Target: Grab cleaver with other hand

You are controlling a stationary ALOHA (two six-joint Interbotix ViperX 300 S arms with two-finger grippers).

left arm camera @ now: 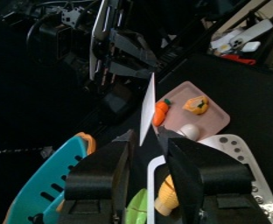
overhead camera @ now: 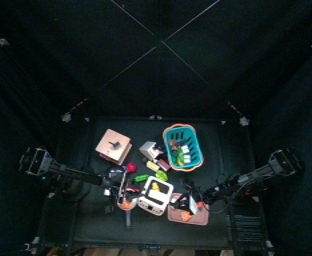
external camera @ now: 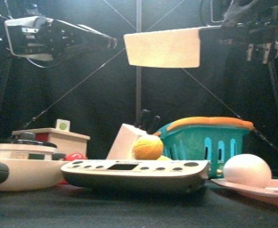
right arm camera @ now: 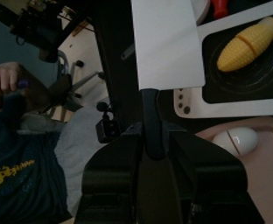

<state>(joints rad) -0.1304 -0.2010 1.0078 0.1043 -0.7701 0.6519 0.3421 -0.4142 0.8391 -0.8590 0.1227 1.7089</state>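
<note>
1. Teal basket [external camera: 209, 142] sits back R on table, behind white egg [external camera: 246, 168] on pink plate [external camera: 267, 189].
2. Cleaver [external camera: 163, 46] is held high above table, blade flat-on in front view.
3. R gripper [right arm camera: 157, 140] is clamped on cleaver handle.
4. L gripper [left arm camera: 150, 150] has jaws apart, just short of blade edge, not pinching.

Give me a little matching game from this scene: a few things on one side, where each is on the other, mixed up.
Things:
1. cleaver
2. egg
3. basket
4. corn

Places:
A. on the pink plate at the front right
B. held up in the air, above the table
C. on the table, behind the egg
D. on the white scale

Pairs: 1-B, 2-A, 3-C, 4-D
</note>
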